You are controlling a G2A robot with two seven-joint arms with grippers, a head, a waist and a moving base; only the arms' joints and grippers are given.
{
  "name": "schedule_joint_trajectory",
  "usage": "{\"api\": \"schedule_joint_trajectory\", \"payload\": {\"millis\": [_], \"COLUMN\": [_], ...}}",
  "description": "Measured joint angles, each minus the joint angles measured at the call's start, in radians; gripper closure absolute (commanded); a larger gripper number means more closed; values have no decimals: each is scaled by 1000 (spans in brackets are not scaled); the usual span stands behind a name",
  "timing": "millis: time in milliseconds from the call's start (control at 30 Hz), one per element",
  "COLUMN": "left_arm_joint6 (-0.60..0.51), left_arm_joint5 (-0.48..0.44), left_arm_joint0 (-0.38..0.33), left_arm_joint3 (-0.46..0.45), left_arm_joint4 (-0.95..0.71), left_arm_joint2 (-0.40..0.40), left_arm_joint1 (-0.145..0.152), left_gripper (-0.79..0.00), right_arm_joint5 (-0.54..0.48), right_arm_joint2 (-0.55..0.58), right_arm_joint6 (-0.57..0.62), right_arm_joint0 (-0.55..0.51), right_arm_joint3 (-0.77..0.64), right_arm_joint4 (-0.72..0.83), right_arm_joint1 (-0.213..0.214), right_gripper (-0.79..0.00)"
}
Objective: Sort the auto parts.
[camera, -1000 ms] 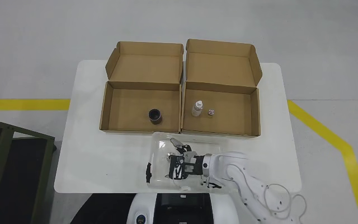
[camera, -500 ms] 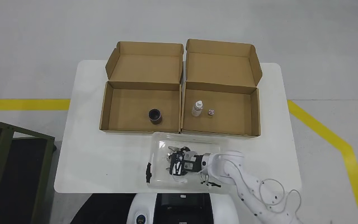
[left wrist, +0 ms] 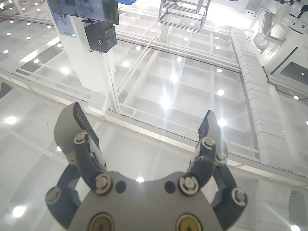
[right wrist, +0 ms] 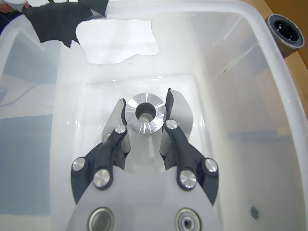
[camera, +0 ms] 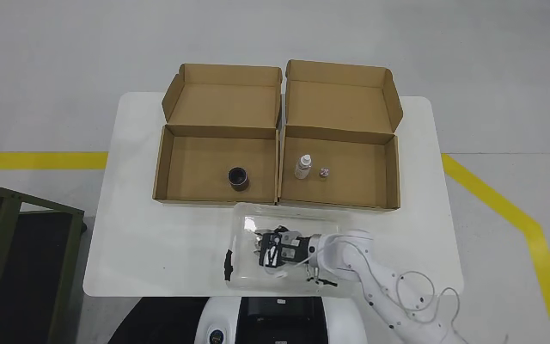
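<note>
Now the right gripper (right wrist: 146,98) is clamping the metal collar (right wrist: 156,118). The left gripper (left wrist: 143,111) is gaping empty. Lifting straight out of the bin (right wrist: 182,3) toward the twelve-o'clock boxes (camera: 215,168) seems wisest.

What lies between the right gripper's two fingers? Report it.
A silver metal bushing, gripped by the right gripper inside the clear tub; the right wrist view shows it.

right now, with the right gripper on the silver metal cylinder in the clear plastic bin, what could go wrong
The right gripper pinches the silver metal cylinder by its round sides near the tips: it could slip out on lifting. The clear plastic bin has tall walls; a low carry could clip the rim.
</note>
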Motion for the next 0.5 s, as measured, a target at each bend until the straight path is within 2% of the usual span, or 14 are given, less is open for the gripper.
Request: {"api": "schedule_joint_trajectory", "payload": {"millis": [133,500], "left_arm_joint6": [0,0], "left_arm_joint5": [0,0], "left_arm_joint0": [0,0], "left_arm_joint3": [0,0], "left_arm_joint4": [0,0], "left_arm_joint2": [0,0], "left_arm_joint1": [0,0], "left_gripper": [-785,-785], "right_arm_joint5": [-12,-64], "right_arm_joint2": [12,90], "right_arm_joint6": [4,-38], "right_arm_joint0": [-7,-70], "right_arm_joint3": [-20,-173], "right_arm_joint4": [23,112], "right_arm_joint1": [4,29], "right_gripper": [0,0]}}
